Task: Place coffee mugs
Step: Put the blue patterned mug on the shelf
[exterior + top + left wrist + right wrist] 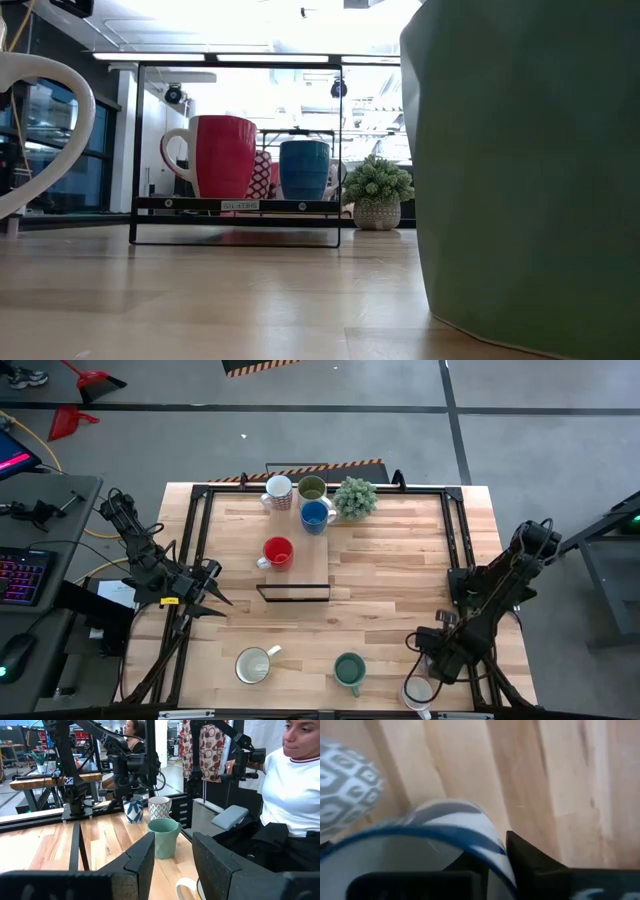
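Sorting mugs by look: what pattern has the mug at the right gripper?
White mug with blue leaf-like stripes; left wrist view shows it best.

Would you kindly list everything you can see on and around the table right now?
Red mug: one, red, on the rack.
Blue mug: one, blue, rack's back.
Olive mug: one, olive green, back edge.
Patterned mug: one, white and red, beside the olive mug.
Plant: one, green, back edge.
Rack: one, black, table centre.
White mug: one, front edge.
Teal mug: one, front edge.
Striped mug: one, blue and white, front right corner.
Diamond mug: one, grey and white, beside it.
People: two, beyond the table.
Left hand: open, left edge.
Right hand: at the striped mug.
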`<move>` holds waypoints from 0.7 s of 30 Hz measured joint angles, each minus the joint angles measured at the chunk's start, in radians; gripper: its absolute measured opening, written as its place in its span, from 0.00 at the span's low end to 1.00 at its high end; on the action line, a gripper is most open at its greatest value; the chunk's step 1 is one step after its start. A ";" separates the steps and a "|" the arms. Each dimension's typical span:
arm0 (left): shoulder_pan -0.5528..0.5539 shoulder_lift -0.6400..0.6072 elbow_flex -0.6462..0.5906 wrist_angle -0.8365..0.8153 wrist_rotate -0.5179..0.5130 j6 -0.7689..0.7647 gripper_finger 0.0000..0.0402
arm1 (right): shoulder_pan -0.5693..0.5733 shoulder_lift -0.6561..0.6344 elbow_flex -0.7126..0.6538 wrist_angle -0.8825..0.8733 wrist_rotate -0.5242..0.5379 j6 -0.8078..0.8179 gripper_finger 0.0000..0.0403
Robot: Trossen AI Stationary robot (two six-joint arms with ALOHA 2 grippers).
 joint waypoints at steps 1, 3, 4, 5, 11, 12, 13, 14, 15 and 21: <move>0.000 0.000 0.000 0.000 0.000 0.000 0.30 | -0.006 0.000 0.000 -0.012 0.000 0.000 0.04; 0.000 0.000 0.000 0.000 0.000 0.000 0.30 | -0.020 -0.001 0.000 -0.033 0.005 0.000 0.02; 0.000 0.000 0.000 0.000 0.000 0.000 0.30 | -0.027 -0.002 0.000 -0.043 0.006 0.000 0.02; 0.000 0.000 0.000 0.000 0.000 0.000 0.30 | -0.035 -0.002 0.000 -0.048 0.010 -0.002 0.02; 0.000 0.000 0.000 0.000 0.000 0.000 0.30 | -0.112 -0.003 0.001 -0.062 0.058 -0.061 0.01; 0.000 0.000 0.000 0.000 0.000 0.000 0.30 | -0.128 -0.005 0.002 -0.071 0.067 -0.066 0.01; 0.000 0.000 0.000 0.000 0.000 0.000 0.30 | -0.144 -0.008 0.002 -0.081 0.081 -0.079 0.01; 0.000 0.000 0.000 0.000 0.000 0.000 0.30 | -0.162 -0.013 0.002 -0.095 0.097 -0.087 0.01; 0.000 0.000 0.000 0.000 0.000 0.000 0.30 | -0.181 -0.022 0.000 -0.109 0.121 -0.101 0.01; 0.000 0.000 0.000 -0.001 0.000 0.017 0.30 | -0.341 -0.125 -0.003 -0.126 0.326 -0.201 0.00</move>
